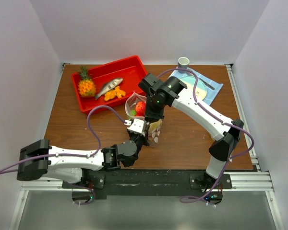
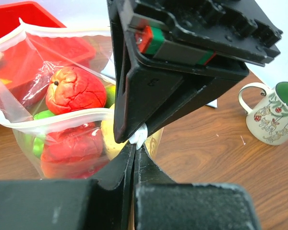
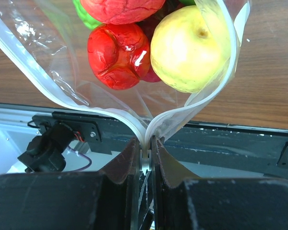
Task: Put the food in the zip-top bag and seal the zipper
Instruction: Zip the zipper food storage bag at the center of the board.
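Note:
The zip-top bag [image 1: 133, 106] stands near mid-table with its mouth gaping open. Inside lies the food [image 1: 140, 108]: red fruits [image 3: 117, 55], a yellow one [image 3: 189, 48] and green ones [image 2: 43, 115]. My left gripper [image 1: 145, 136] is shut on the near end of the zipper [image 2: 53, 120], its fingertips [image 2: 127, 158] pinching a white bit of plastic. My right gripper [image 1: 152, 122] sits just above the left one and is shut on the same end of the zipper [image 3: 216, 91], where both strips [image 3: 145, 136] meet.
A red tray [image 1: 129, 67] at the back left holds a pineapple [image 1: 86, 86], a fish [image 1: 109, 87] and orange pieces [image 1: 114, 94]. A plate [image 1: 200, 88] on a blue cloth and a white cup [image 1: 183, 61] stand at the back right. A patterned mug [image 2: 273, 112] shows in the left wrist view.

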Tool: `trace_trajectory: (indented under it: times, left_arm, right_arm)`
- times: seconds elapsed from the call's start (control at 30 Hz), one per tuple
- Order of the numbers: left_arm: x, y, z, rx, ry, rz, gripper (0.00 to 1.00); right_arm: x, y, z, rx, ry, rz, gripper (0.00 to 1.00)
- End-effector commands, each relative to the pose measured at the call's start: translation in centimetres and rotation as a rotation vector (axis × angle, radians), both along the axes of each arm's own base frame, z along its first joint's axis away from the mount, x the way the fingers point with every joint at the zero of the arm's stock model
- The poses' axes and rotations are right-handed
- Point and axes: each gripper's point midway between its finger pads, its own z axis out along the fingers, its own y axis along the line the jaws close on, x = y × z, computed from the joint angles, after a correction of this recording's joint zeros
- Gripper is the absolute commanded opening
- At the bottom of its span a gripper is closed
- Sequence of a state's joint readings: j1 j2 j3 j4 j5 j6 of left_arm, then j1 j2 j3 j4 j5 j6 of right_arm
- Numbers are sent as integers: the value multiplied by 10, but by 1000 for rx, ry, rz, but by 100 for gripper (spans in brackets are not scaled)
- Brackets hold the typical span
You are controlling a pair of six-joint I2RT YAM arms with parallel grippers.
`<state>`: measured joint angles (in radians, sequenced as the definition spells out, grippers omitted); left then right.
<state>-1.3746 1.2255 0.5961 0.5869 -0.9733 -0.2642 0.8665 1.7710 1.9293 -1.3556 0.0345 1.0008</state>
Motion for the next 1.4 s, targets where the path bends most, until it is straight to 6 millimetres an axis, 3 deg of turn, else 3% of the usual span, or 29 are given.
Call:
trace_trajectory:
  times: [0.0, 0.87, 1.37]
  left_arm:
    - [-8, -16, 42, -166, -49, -84, 0]
    - [-37, -27, 44, -170, -62, -263, 0]
    - [-50, -22, 48, -197, -52, -313, 0]
  right_arm:
    - [-3, -2, 13, 28, -18, 1, 0]
    - [4, -5, 11, 5, -39, -4, 0]
    - [15, -16, 12, -30, -65, -38, 0]
